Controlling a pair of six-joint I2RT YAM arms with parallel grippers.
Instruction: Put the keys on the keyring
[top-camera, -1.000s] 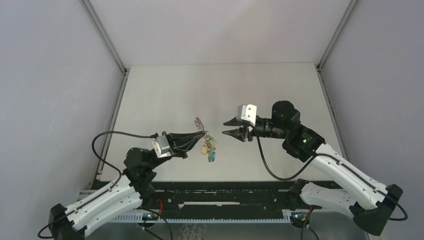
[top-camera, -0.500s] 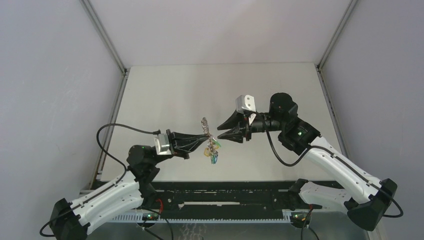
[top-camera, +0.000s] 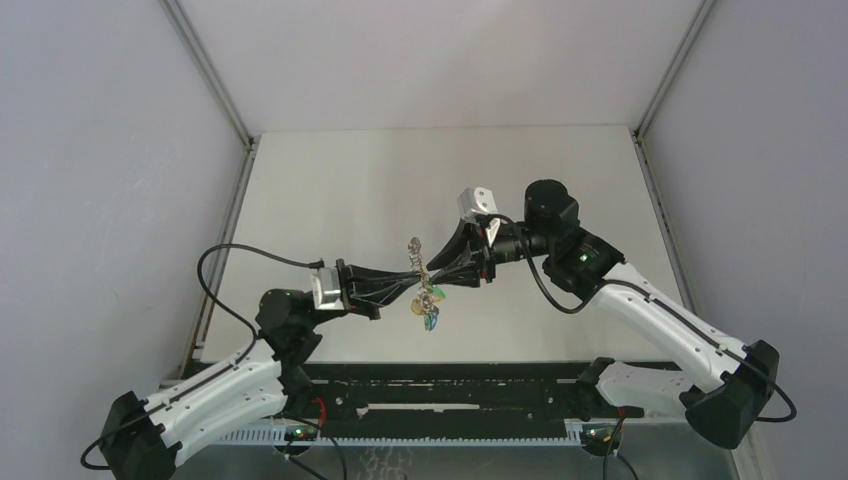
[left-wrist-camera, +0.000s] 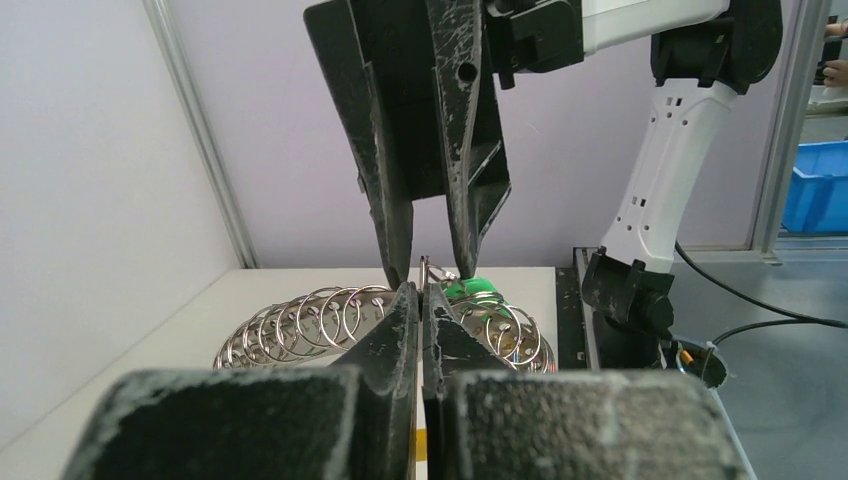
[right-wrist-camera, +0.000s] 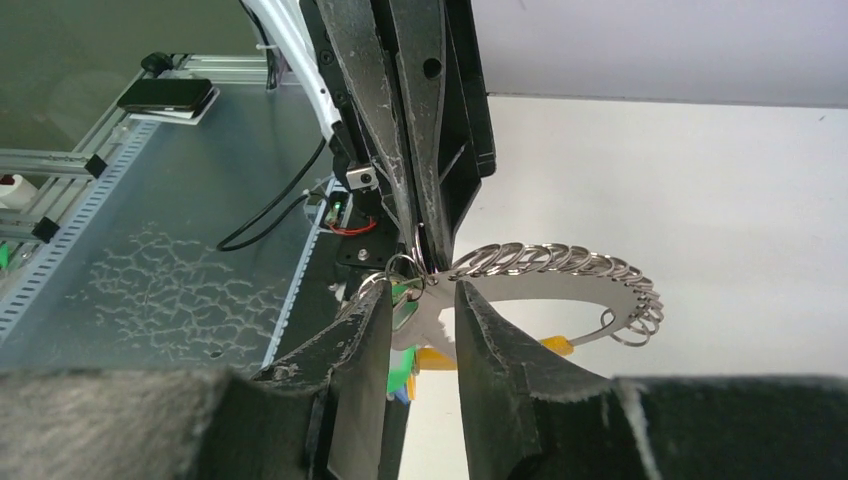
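Over on the left, the left tool (top-camera: 410, 279) is clamped tight on the keyring (top-camera: 413, 250), pinning that string of silvery loops up in the air above the desk (top-camera: 330, 190), presumably so it stays steady for threading. Just below the grip dangle the keys (top-camera: 430, 312), green and blue heads showing; whether they're threaded on, I can't tell. Coming in from the right, the right tool (right-wrist-camera: 420, 300) stands part open, fingers either side of the ring beside the left tips, gripping nothing. No box or tray in shot but a blue one in the background.
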